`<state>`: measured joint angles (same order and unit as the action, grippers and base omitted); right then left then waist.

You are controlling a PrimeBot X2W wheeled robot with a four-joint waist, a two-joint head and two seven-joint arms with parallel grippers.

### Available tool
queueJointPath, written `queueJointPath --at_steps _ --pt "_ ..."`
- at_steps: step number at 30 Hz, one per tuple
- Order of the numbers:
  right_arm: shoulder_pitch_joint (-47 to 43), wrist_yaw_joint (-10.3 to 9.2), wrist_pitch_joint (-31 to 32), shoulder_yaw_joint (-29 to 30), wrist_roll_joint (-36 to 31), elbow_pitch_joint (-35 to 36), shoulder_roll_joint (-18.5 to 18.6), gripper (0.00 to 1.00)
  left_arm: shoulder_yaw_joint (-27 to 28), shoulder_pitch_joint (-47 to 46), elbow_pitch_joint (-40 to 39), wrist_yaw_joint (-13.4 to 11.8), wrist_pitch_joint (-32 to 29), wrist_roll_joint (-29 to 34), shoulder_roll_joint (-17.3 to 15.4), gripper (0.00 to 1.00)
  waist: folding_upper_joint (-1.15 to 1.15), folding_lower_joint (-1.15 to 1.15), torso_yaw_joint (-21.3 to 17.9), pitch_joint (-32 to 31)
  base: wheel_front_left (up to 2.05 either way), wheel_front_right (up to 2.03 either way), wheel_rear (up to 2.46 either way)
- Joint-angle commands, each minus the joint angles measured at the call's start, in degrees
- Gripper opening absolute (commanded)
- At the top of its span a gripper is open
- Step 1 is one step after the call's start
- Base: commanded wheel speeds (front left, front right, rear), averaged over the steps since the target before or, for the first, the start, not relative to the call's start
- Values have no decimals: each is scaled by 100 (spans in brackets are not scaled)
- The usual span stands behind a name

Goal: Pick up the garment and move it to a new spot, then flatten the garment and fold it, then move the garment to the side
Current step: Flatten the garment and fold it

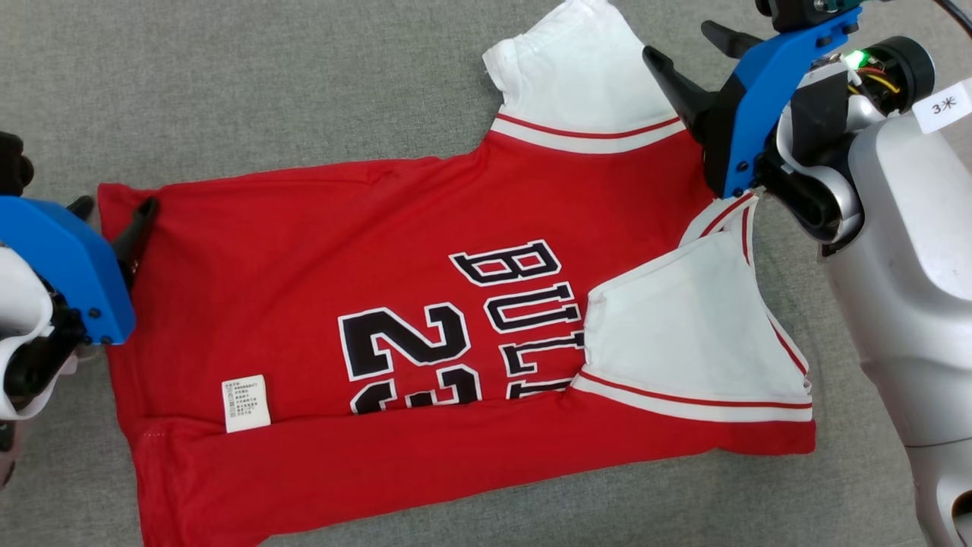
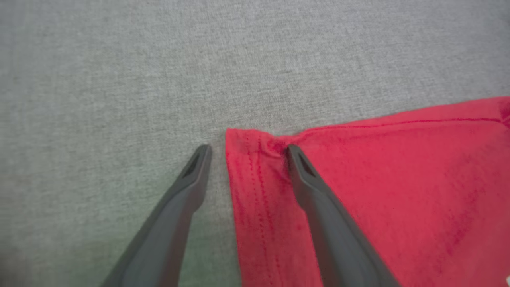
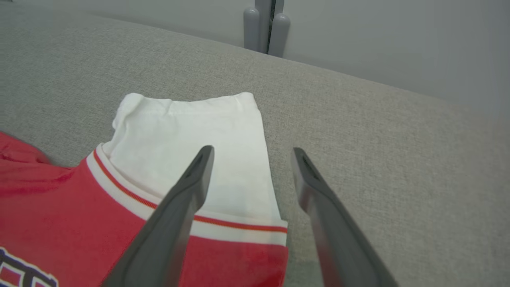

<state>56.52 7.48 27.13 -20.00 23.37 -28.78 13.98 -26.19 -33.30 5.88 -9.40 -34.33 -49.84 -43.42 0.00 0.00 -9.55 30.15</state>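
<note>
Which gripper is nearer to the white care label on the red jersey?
Left. The left gripper stands open at a hem corner of the jersey, the end where the care label sits. The right gripper is open at the far white sleeve, at the opposite end.

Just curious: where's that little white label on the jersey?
Head view, lower left: the label sits on the red jersey, left of the number 23.

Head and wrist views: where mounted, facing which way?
Head view: on the head, looking down on the jersey; left gripper, right gripper, pale forearm show.
Left wrist view: along open fingers, down at the hem corner.
Right wrist view: along open fingers, across the white sleeve toward a wall.
Shared: head and right wrist views show that sleeve.
</note>
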Motion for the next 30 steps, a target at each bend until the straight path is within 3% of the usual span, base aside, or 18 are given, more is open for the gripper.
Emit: queueJointPath --at_steps 1,4,12,13,14,15,23,30 --pt "131 4 -56 16 27 -32 38 100 13 201 65 -103 -27 53 -107 100 0 0 10 -30 0 0 0" --pt "108 4 -54 -10 37 -65 32 100 43 231 -21 -156 -43 47 -169 100 0 0 18 -80 0 0 0" --pt "162 3 -28 -57 91 -82 0 100 -87 213 120 -73 -92 -55 33 100 0 0 -32 -28 0 0 0" --pt "176 3 -17 -52 97 -96 9 100 -123 200 161 -51 -125 -44 37 77 0 0 -36 -10 0 0 0" --pt "186 4 -9 -44 104 -118 9 100 -146 184 193 -26 -124 -27 49 31 0 0 -39 4 0 0 0" --pt "201 4 -2 -33 109 -134 13 100 -151 174 221 -19 -91 -10 57 0 0 0 -38 15 0 0 0" --pt "578 4 151 275 1 -813 35 100 -196 -12 302 13 340 239 180 0 0 0 177 114 0 0 0" --pt "1074 4 107 513 -496 -1706 -78 100 -380 -163 221 164 612 349 522 0 0 0 609 219 0 0 0"
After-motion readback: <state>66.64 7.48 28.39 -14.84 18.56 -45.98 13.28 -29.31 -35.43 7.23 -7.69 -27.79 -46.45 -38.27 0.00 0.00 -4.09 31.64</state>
